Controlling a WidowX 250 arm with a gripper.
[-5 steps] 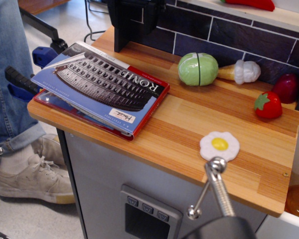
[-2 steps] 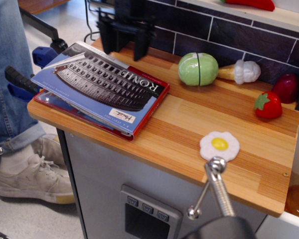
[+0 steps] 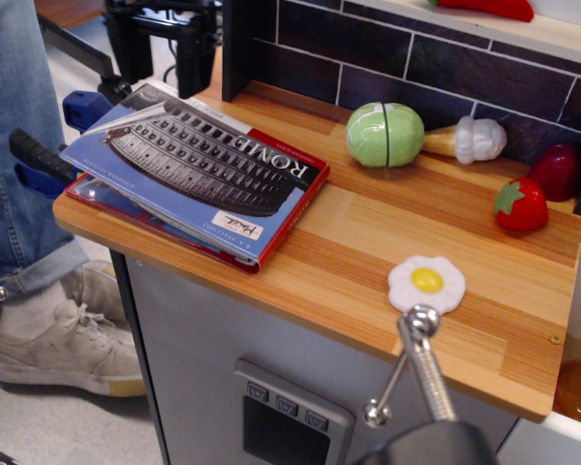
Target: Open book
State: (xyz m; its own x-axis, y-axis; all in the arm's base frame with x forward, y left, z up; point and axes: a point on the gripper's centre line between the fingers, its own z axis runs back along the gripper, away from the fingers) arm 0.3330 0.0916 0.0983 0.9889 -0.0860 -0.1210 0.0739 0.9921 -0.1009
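The book [image 3: 198, 170] lies closed on the left end of the wooden counter [image 3: 387, 252], cover up. Its left portion overhangs the counter edge. The blue cover shows the Colosseum photo and the white "ROME" title, which reads upside down from this view. The long axis runs diagonally, from the upper left toward the lower right. The red-edged spine side faces right, toward the toy foods; the loose page edges face the front and left, where the cover sits slightly lifted off the pages.

The gripper [image 3: 162, 48] hangs above and behind the book's upper-left corner, beyond the counter's back-left end. It is clear of the cover and touches nothing. Two dark fingers [image 3: 128, 48] point downward with a wide gap between them. Nothing is held.

Judgement: the book lies forward and below the fingers, so the coming move calls for a descent toward the free cover edge on the left side, not the spine.

Toy foods, including a fried egg [image 3: 426, 283] and a strawberry [image 3: 520, 204], sit well apart on the right.
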